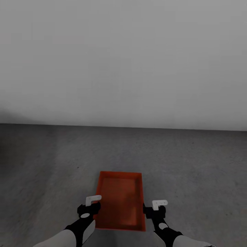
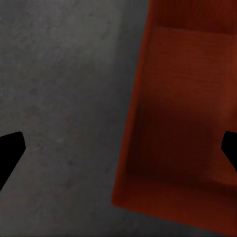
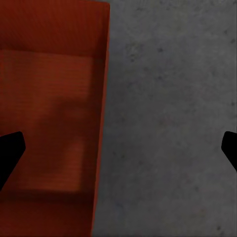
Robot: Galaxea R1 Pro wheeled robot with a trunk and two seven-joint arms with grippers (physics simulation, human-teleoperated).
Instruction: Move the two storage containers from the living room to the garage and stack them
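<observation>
head view: a plain light grey wall (image 1: 123,61) takes up the upper half, and below it lies the dark grey concrete floor (image 1: 192,164) of the garage. on that floor, close in front of the robot, sits one red-orange storage container (image 1: 120,200), open side up, its long sides running away from the camera and its inside bare. i cannot tell from here whether it is a single box or one set inside another. the two arms reach forward at the bottom edge, one at each long side of the container near its nearer end. the left tool (image 1: 90,207) is over the left wall, the right tool (image 1: 156,210) over the right wall; whether either touches the wall cannot be told here.

in the left wrist view the container (image 2: 182,123) lies under one side of the picture and bare floor (image 2: 59,98) under the other, with the two black fingertips (image 2: 9,153) spread far apart, nothing held between them. the right wrist view mirrors this: container wall (image 3: 101,123) and floor (image 3: 168,123) below, fingertips (image 3: 10,153) spread wide, the tool gripping nothing.
</observation>
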